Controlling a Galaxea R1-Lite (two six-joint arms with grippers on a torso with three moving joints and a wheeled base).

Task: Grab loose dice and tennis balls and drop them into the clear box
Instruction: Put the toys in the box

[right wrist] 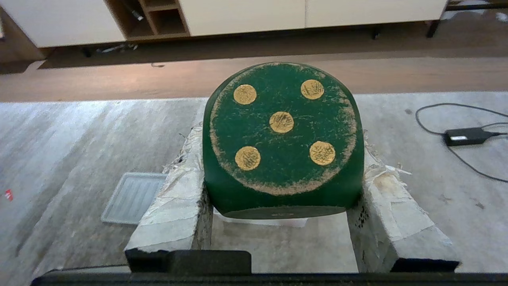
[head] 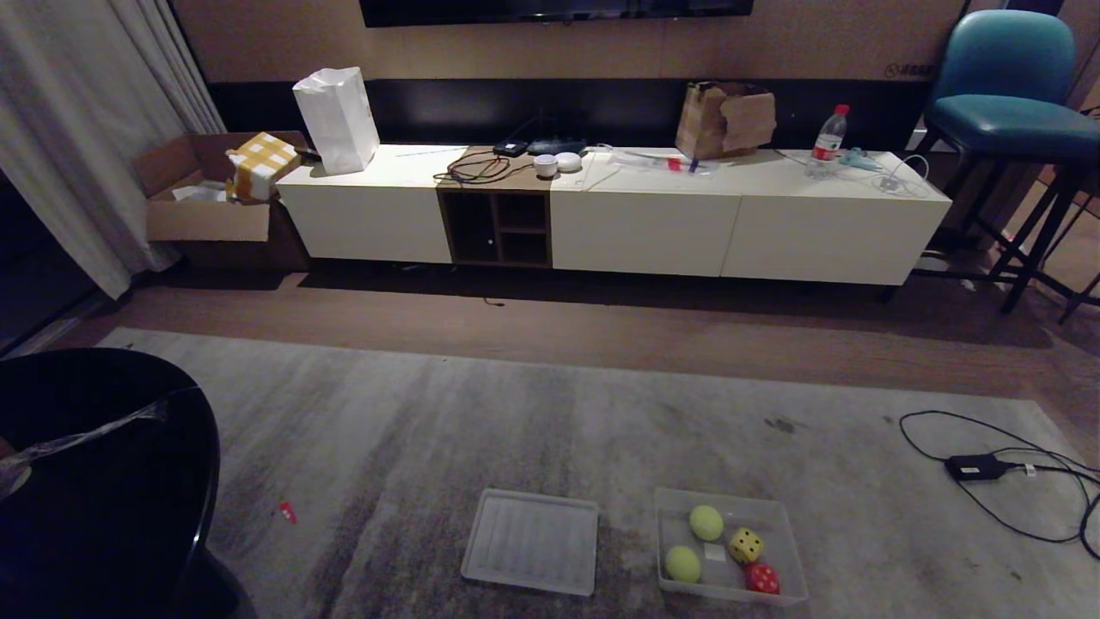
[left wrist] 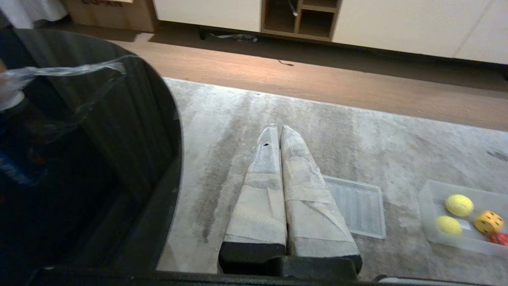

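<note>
The clear box lies on the grey rug near me. In it are two tennis balls, a yellow die and a red die. Neither gripper shows in the head view. In the right wrist view my right gripper is shut on a dark green die with gold pips, held above the rug. In the left wrist view the left gripper hangs shut and empty over the rug. The clear box with its balls and yellow die sits off to one side of it.
A flat ribbed lid lies just left of the box. A black round table stands at my left. A power adapter with its cable trails across the rug on the right. A low white cabinet and a teal stool stand farther back.
</note>
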